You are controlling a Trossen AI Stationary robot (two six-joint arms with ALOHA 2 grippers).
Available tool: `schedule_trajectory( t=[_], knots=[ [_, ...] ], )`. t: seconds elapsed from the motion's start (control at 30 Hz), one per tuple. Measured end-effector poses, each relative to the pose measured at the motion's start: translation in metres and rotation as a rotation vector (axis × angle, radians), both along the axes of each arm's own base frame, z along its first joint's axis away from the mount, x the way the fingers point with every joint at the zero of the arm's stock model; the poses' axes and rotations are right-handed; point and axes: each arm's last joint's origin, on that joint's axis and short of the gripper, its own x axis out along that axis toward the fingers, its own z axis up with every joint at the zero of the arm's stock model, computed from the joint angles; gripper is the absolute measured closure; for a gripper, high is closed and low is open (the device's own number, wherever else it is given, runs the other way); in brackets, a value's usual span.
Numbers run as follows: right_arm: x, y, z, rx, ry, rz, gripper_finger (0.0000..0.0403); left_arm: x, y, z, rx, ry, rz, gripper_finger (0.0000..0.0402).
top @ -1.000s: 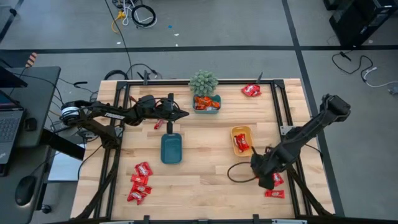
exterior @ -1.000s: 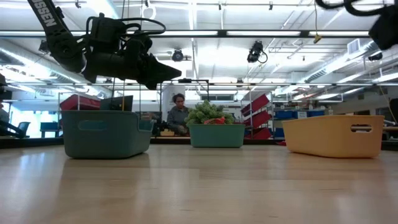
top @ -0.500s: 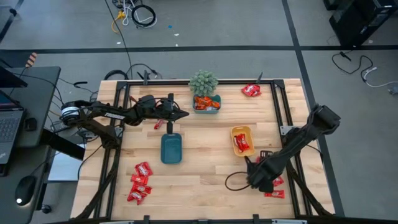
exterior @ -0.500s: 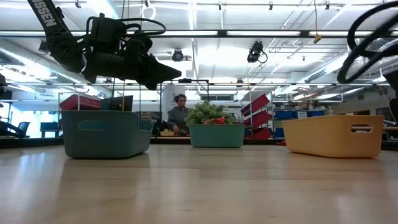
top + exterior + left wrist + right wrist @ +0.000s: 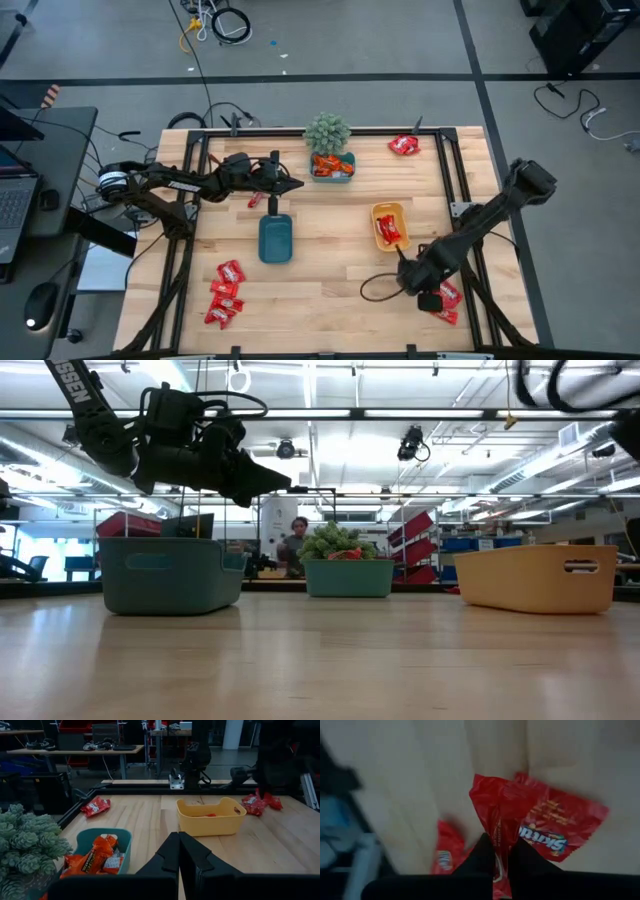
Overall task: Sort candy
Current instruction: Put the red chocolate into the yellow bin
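At table's left-front corner, loose red candy pile [image 5: 224,292]. Left gripper [image 5: 296,184] hovers over the back-left area, fingers pressed together, gripping nothing. Teal tray [image 5: 275,238] sits empty, blue tray [image 5: 333,167] holds orange packets, yellow tray [image 5: 389,226] holds red ones. Right gripper [image 5: 501,851] near the front-right edge, pinching a red candy packet [image 5: 502,815], more packets beneath.
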Motion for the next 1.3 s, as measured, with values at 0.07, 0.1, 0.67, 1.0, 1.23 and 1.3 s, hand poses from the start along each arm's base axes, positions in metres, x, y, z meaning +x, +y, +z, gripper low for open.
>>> schedule_trajectory(
  t=[0.07,0.1,0.67,1.0,1.23,1.3],
  knots=[
    [0.003,-0.01,0.013,0.005,-0.055,-0.061,0.0383,0.0,0.0,0.0,0.0,0.001,0.0,0.0396],
    [0.004,-0.016,0.018,0.0,-0.085,-0.102,0.0379,0.0,0.0,0.0,0.0,0.0,0.0,0.0396],
    [0.029,-0.14,0.028,-0.164,-0.206,-0.73,0.0356,0.0,0.0,0.0,0.019,0.0,-0.001,0.0396],
    [0.031,-0.155,0.002,-0.061,-0.288,-0.712,0.0278,0.0,0.0,0.0,0.022,0.0,-0.001,0.0396],
    [0.027,-0.139,0.025,0.004,-0.303,-0.566,0.0216,0.0,0.0,0.0,0.02,0.0,-0.001,0.0396],
    [0.023,-0.126,0.038,0.015,-0.31,-0.495,0.0204,0.0,0.0,0.0,0.02,0.0,-0.001,0.0396]
  ],
)
